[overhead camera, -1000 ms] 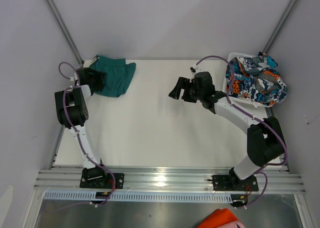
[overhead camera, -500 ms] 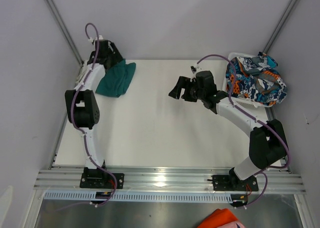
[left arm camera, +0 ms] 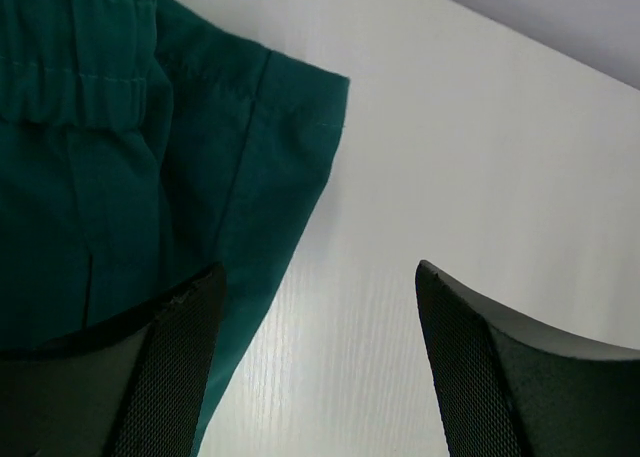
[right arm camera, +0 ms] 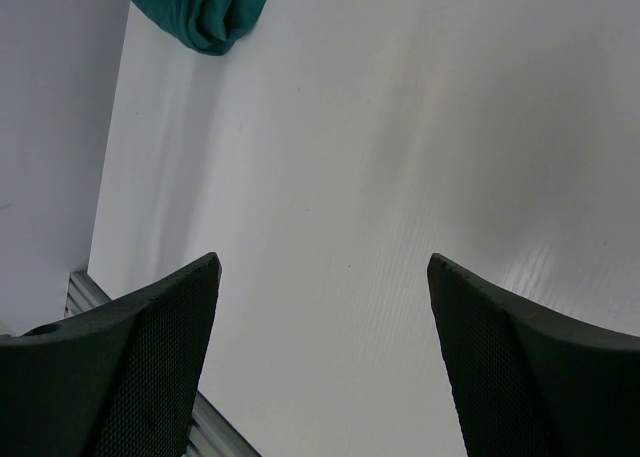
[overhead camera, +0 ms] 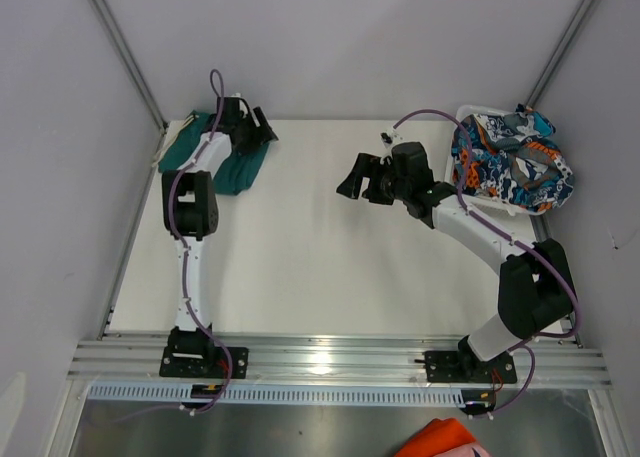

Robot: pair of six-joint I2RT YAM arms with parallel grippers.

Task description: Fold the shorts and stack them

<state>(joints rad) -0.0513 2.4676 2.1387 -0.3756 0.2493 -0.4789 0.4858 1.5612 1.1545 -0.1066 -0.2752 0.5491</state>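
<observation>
1. Pincer of the left arm [left arm camera: 320,277] is spread wide and grips nothing. Its two dark fingers [left arm camera: 170,377] show apart in the wrist view.
2. One of those fingers overlaps the edge of the teal-green shorts [left arm camera: 100,177] in that view. Whether it touches the fabric cannot be told. The other finger is over bare white bench [left arm camera: 450,157].
3. Seen from the top camera, the left pincer [overhead camera: 262,135] is at the far left corner of the bench, at the right edge of the teal-green shorts. The shorts lie bunched there, with a pale drawstring showing at their left side.
4. The right pincer [right arm camera: 325,262] is also wide open and empty, with only bare bench between its fingers.
5. From above, the right pincer [overhead camera: 350,182] hangs over the middle of the bench's far half, pointing left, well apart from both pairs of shorts.
6. The printed shorts [overhead camera: 510,167], in orange, blue, white and navy, sit heaped in a white basket [overhead camera: 468,112] at the far right corner, spilling over its rim.
7. An orange cloth [overhead camera: 440,442] shows at the bottom edge of the top view, off the bench, beyond the arm bases.
</observation>
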